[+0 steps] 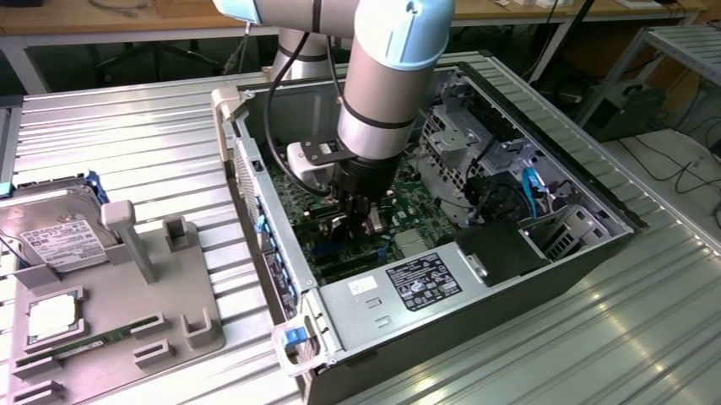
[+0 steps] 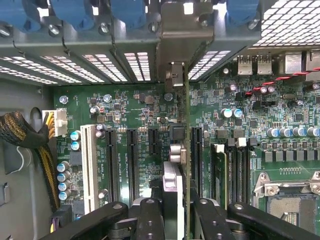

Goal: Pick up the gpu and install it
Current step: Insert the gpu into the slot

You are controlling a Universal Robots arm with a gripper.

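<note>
- Exterior view's left: grey holder w/ hard drive at its far end, chip nearer, green RAM stick nearest.
- Centre: open PC case on slatted table; arm reaches down into it.
- Gripper low over motherboard, closed on gpu.
- Wrist view: gpu held edge-on, upright, between fingers; bracket end up against rear slot frame.
- Gpu sits btwn black slots, white slot beside them.
- Exterior view's right: PSU at near case end, drive cage far side.
</note>
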